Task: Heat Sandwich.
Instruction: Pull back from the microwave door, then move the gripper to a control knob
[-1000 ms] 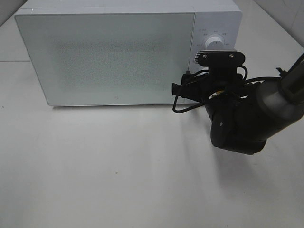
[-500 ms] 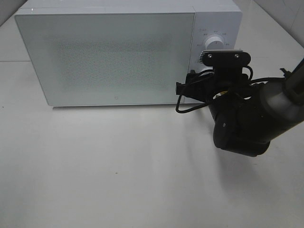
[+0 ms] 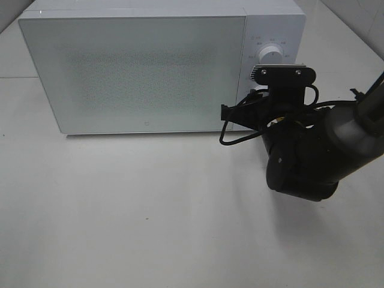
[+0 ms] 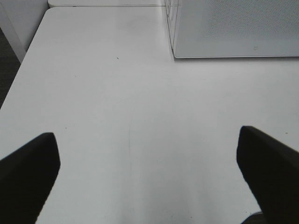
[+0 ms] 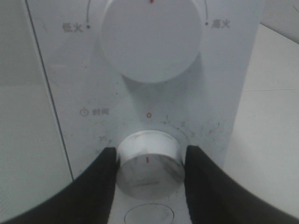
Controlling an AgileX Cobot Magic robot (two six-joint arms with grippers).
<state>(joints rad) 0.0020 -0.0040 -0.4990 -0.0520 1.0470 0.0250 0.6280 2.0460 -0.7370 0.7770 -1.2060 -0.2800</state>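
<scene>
Here's the desk [image 3: 150,210], broad, matte and white, with bare surface running across the front. On its far side sits the microwave [image 3: 138,72], a boxy white unit with rounded corners. Its door [image 3: 132,66] is shut, a flat frosted panel with a fine dotted mesh, too cloudy to see through.

The sandwich shows in no view, so I cannot tell where it lies or how it sits relative to either tool.

On the right, the bulky black right arm [image 3: 312,156] reaches across to the control strip. Its rounded matte joint, its bracket [image 3: 283,73] with two screws and a looping black cable [image 3: 237,129] block the lower half of that strip from above.

Over on the left, the left tool [image 4: 147,137] hangs above bare desk near the microwave's front corner. Its jaws are spread wide and there is nothing between them.

The right wrist view gets in close. The right tool [image 5: 150,154] has its smooth black fingers [image 5: 100,182] pressed against both sides of the lower dial [image 5: 148,168]. That dial is a round, glossy white knob with a short red line on its face. Its scale reads a red zero, then one and two.

Above it sits the upper dial [image 5: 150,39], larger and plain white, and nothing touches it. Just below the held knob peeks a small oval button [image 5: 148,217].
</scene>
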